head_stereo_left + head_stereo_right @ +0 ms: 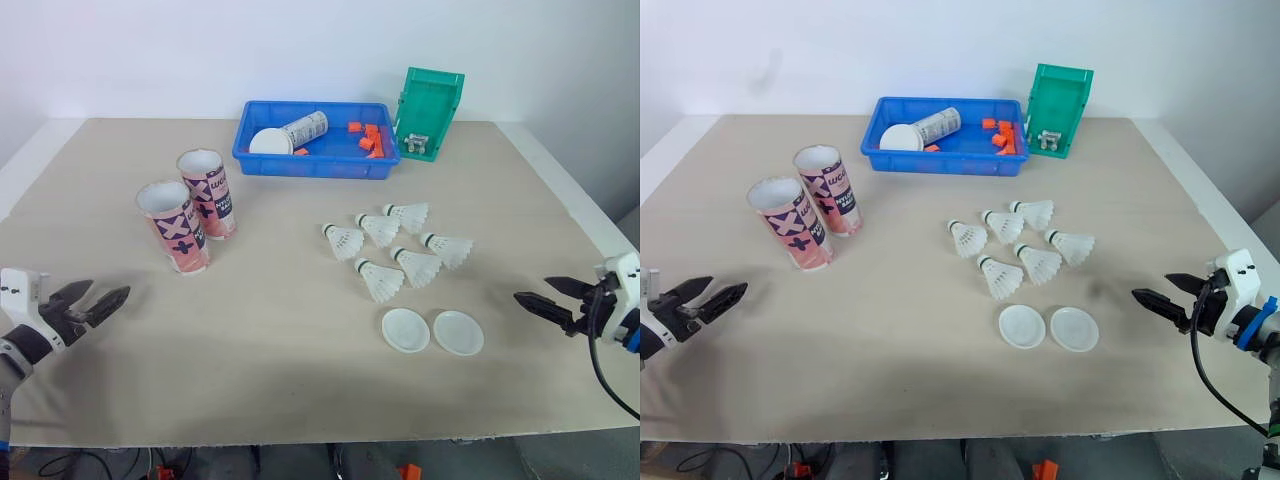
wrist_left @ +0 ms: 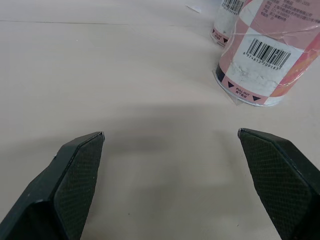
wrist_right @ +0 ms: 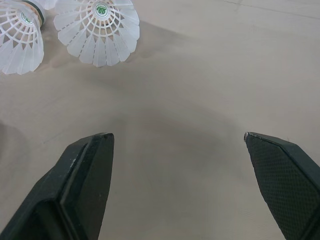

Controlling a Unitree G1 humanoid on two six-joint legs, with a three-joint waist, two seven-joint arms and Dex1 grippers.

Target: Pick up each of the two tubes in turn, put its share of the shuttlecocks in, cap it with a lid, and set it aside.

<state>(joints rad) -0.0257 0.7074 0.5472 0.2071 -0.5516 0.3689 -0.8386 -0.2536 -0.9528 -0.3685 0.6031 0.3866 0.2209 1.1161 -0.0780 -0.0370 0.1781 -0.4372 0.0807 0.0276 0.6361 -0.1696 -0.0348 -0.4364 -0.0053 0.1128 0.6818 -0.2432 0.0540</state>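
Upright tubes (image 1: 173, 228) stand left of loose shuttlecocks (image 1: 383, 281) | left gripper (image 1: 105, 292), right gripper (image 1: 535, 290) both spread, empty | tubes look light, thin-walled, crushable: grip mid-body, gently

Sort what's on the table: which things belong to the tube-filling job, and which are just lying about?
For the job: front tube, rear tube, six shuttlecocks, two lids.
Lying about: blue tray holding a canister, a white disc and orange pieces; green bin.
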